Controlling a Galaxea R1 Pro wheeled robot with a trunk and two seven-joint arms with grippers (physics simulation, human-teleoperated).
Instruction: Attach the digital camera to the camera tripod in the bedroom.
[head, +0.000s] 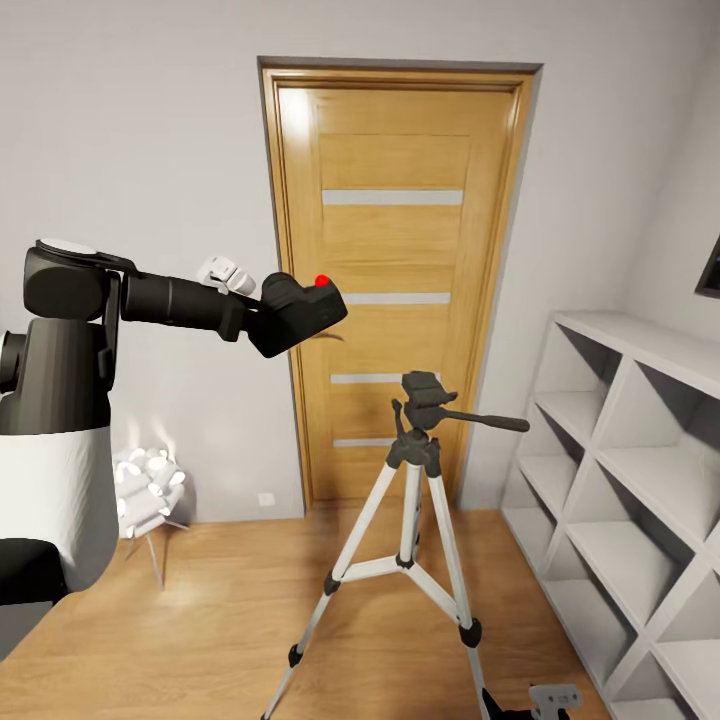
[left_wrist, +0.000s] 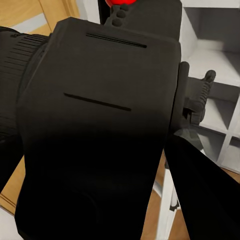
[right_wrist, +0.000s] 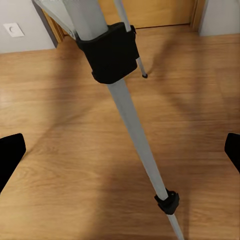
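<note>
My left gripper (head: 268, 328) is shut on the digital camera (head: 305, 306), a matte-black box with a red button (head: 321, 281) on top. It is held in the air in front of the door, up and to the left of the camera tripod's black head (head: 424, 392), with a clear gap between them. The camera tripod (head: 410, 500) stands on the wood floor with silver legs spread and its pan handle (head: 490, 423) pointing right. The left wrist view has the camera (left_wrist: 100, 125) close up and the tripod head (left_wrist: 197, 97) beyond. My right gripper (right_wrist: 121, 152) is open low beside a tripod leg (right_wrist: 135, 135).
An oak door (head: 395, 250) with grey stripes stands behind the tripod. White cube shelving (head: 630, 480) lines the right wall. A white lamp (head: 150, 485) on thin legs sits at the left by the wall. Open plank floor (head: 220, 600) lies left of the tripod.
</note>
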